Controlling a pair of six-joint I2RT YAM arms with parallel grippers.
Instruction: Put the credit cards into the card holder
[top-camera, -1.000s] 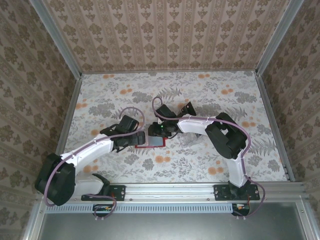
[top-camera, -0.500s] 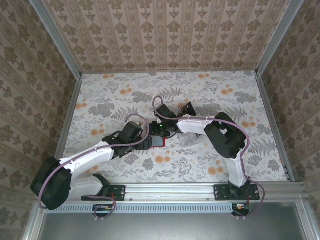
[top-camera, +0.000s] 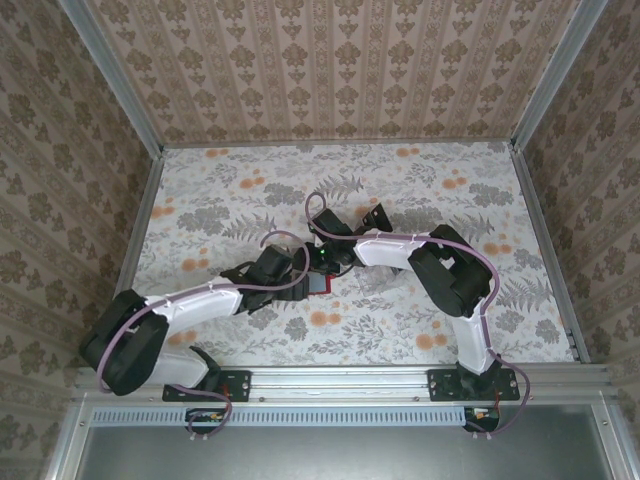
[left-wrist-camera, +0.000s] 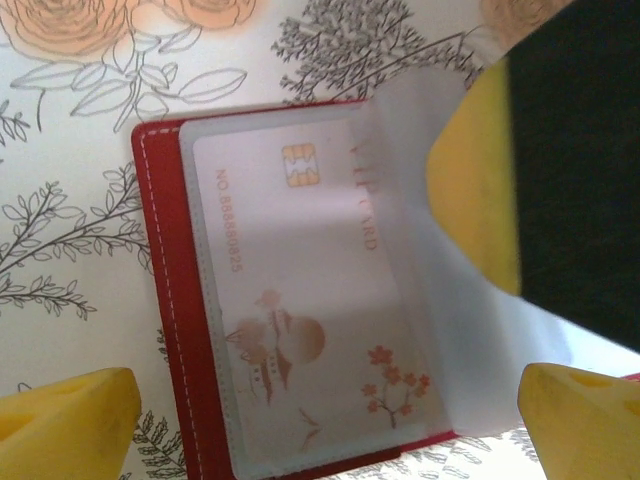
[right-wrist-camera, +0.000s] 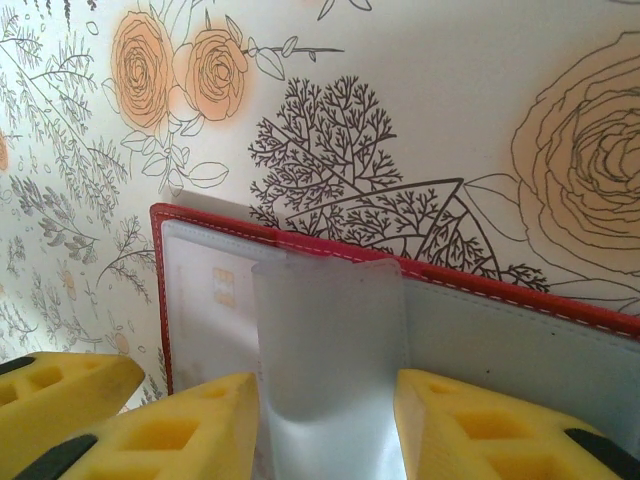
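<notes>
While the right tool (right-wrist-camera: 325, 400) pinches the card holder's (left-wrist-camera: 165, 300) clear sleeve (right-wrist-camera: 330, 320), covering one side, the left tool (left-wrist-camera: 325, 412) gapes wide.

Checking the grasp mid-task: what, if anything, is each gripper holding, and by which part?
The right gripper pinches the card holder by its frosted plastic sleeve, a finger on each side. The left gripper is open, holding nothing.
</notes>
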